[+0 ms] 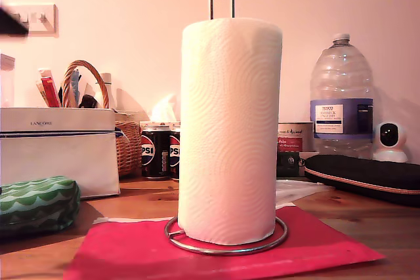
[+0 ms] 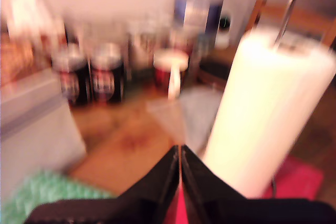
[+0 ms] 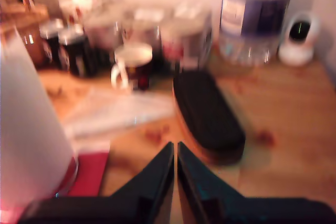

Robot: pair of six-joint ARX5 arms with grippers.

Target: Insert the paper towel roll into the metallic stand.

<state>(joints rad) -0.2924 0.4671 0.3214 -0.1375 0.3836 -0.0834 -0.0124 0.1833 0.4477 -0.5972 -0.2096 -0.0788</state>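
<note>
Sleeving one metallic stand (image 1: 226, 251), one roll (image 1: 230, 129).

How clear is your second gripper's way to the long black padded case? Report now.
Probably clear: my second gripper hangs just short of the long black padded case, only bare wooden table between them. Its shut jaws would need opening first.

Looking along my first gripper (image 2: 180, 153): two matte black wedge-shaped fingers (image 2: 157, 182), wide at the root, narrowing to thin points, straight-edged along the inner faces. Behind them a broad black body, motion-blurred. Same build on my second gripper (image 3: 175, 148): black tapered fingers (image 3: 149, 179), a faint bluish sheen along one inner edge, finer details too smeared to read.
</note>
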